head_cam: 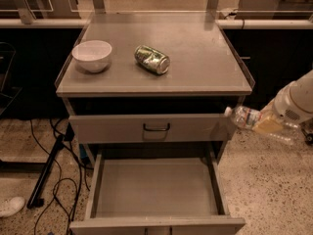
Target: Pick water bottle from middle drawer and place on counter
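Observation:
The water bottle [245,117] is a clear plastic bottle with a white cap. It lies sideways in the air just off the cart's right side, level with the upper drawer front, with its cap pointing left. My gripper [269,124] is shut on its body and reaches in from the right on a white arm [297,101]. The middle drawer [155,187] is pulled open below and its grey floor is bare. The counter [195,53] is above and to the left of the bottle.
A white bowl [92,55] and a dented green-and-silver can [152,59] sit on the left half of the counter. A shut drawer front with a dark handle [156,127] is under the top. Cables and a stand [46,175] lie on the floor at the left.

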You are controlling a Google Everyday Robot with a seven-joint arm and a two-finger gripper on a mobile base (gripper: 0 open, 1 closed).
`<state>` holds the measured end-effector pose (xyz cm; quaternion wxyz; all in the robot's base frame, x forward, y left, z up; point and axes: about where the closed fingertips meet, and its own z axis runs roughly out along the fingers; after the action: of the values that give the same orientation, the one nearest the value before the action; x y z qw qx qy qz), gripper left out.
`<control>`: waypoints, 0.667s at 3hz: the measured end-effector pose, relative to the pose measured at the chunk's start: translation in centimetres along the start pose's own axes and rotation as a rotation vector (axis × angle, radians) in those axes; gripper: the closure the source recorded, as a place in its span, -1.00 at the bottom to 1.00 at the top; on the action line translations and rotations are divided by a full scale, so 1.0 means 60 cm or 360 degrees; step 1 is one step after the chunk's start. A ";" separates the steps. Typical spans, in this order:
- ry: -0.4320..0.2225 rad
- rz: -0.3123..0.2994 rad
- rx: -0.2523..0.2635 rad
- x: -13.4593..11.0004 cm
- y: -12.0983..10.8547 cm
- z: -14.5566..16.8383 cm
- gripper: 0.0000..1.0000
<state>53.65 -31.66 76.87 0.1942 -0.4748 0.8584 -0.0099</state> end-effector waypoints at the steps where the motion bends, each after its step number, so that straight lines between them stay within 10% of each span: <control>1: -0.0004 0.0019 0.0052 -0.011 -0.038 -0.020 1.00; 2: 0.0010 0.0025 0.0083 -0.016 -0.062 -0.028 1.00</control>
<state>56.53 -33.21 79.48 0.2038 -0.4628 0.8621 -0.0324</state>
